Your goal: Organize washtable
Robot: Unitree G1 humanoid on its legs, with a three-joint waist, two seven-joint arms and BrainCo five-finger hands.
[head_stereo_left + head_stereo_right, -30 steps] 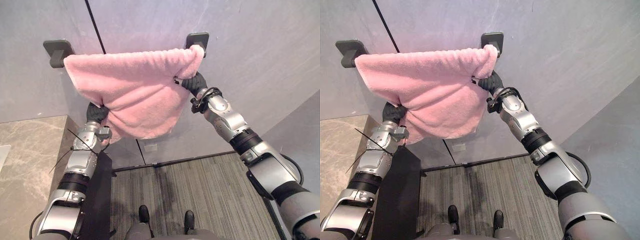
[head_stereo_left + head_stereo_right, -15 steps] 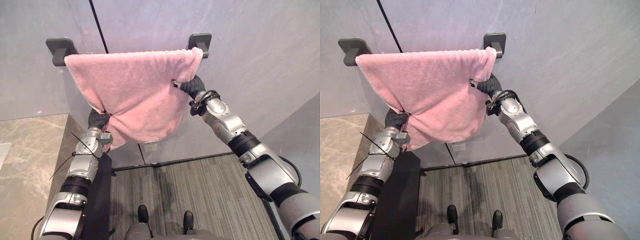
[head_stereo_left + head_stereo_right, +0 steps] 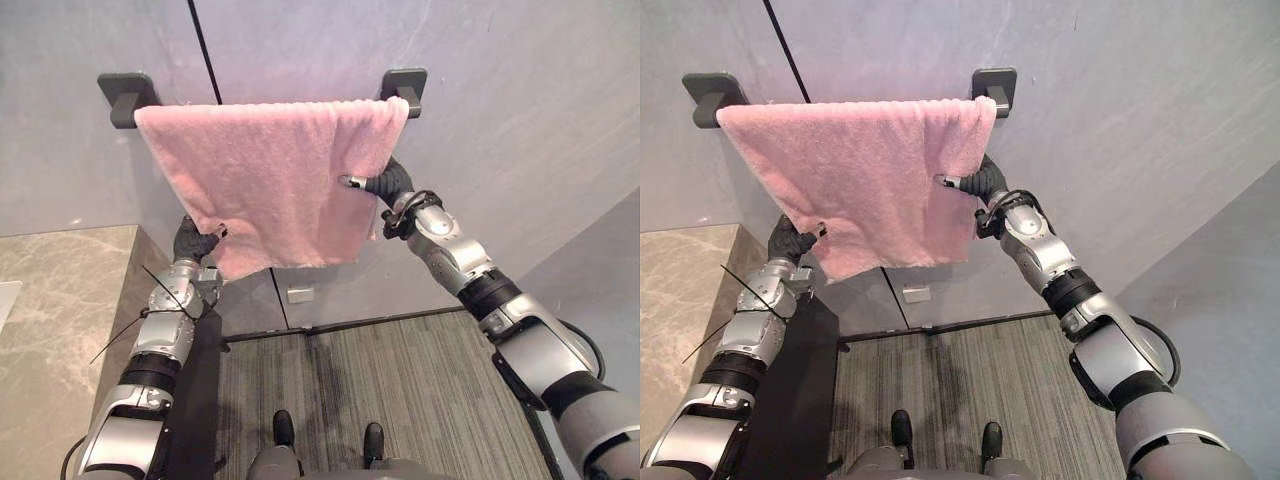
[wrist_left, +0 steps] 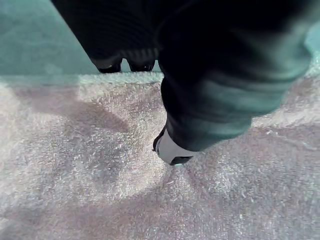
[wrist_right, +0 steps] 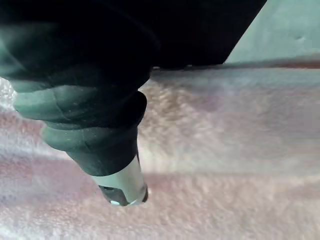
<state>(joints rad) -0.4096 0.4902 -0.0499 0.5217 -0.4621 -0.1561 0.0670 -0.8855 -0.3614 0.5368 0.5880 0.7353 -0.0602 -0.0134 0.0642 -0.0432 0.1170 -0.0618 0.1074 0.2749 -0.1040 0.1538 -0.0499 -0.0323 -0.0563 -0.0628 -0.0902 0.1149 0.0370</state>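
A pink towel (image 3: 270, 170) hangs flat over a dark rail between two dark wall brackets (image 3: 125, 95) (image 3: 405, 85). My left hand (image 3: 195, 240) sits at the towel's lower left edge, fingers straightened, one dark tip touching the cloth. My right hand (image 3: 378, 185) is at the towel's right edge, a straight finger lying across the front of the cloth. In the left wrist view the thumb (image 4: 172, 150) rests on the towel (image 4: 75, 175). In the right wrist view the thumb (image 5: 122, 187) points out over the towel (image 5: 225, 150). Neither hand grips the cloth.
A marble countertop (image 3: 60, 300) lies at the lower left, with a dark cabinet side (image 3: 195, 400) dropping from its edge. Striped grey carpet (image 3: 400, 380) covers the floor below. A small white wall socket (image 3: 297, 295) sits under the towel.
Both hands have let go of the towel and come down a little as their fingers uncurled. The bunched lower part has dropped, and the towel now hangs flat.
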